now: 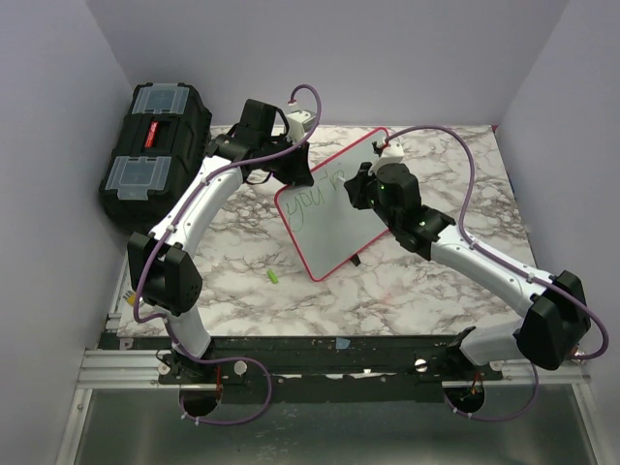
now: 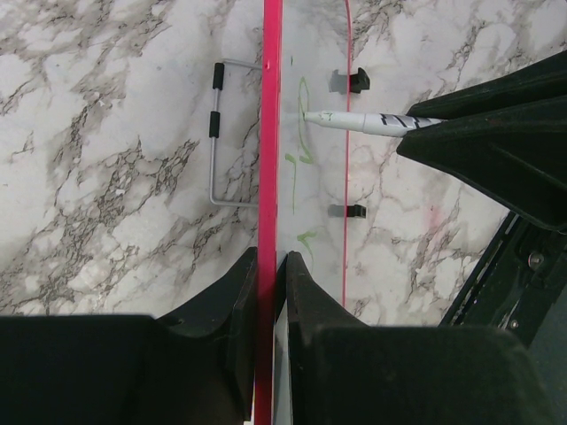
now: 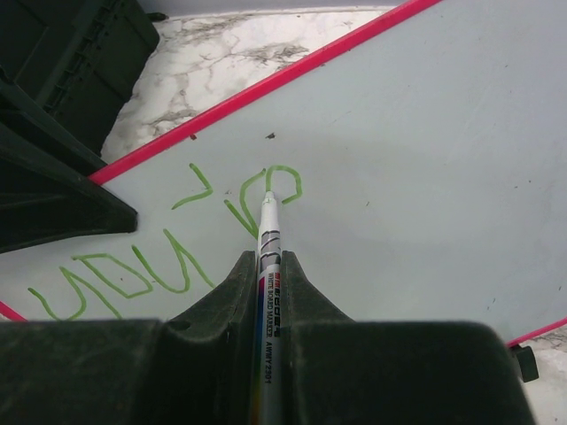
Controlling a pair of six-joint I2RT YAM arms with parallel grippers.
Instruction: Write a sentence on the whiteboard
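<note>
The whiteboard [image 1: 334,228] with its red-pink frame stands tilted on the marble table. My left gripper [image 1: 298,167] is shut on its upper left edge; in the left wrist view the jaws [image 2: 270,261] clamp the red frame [image 2: 271,106], seen edge-on. My right gripper [image 1: 364,190] is shut on a white board marker [image 3: 269,232], whose tip touches the board face [image 3: 425,133]. The sentence [image 3: 142,270] is green lettering in one line, reading roughly "you'r", and the tip is at its last letter. The marker also shows in the left wrist view [image 2: 363,121].
A black toolbox [image 1: 155,145] with clear lid compartments stands at the far left. A small green cap [image 1: 273,277] lies on the table in front of the board. The board's wire stand [image 2: 215,133] rests on the table behind it. Walls close in the table.
</note>
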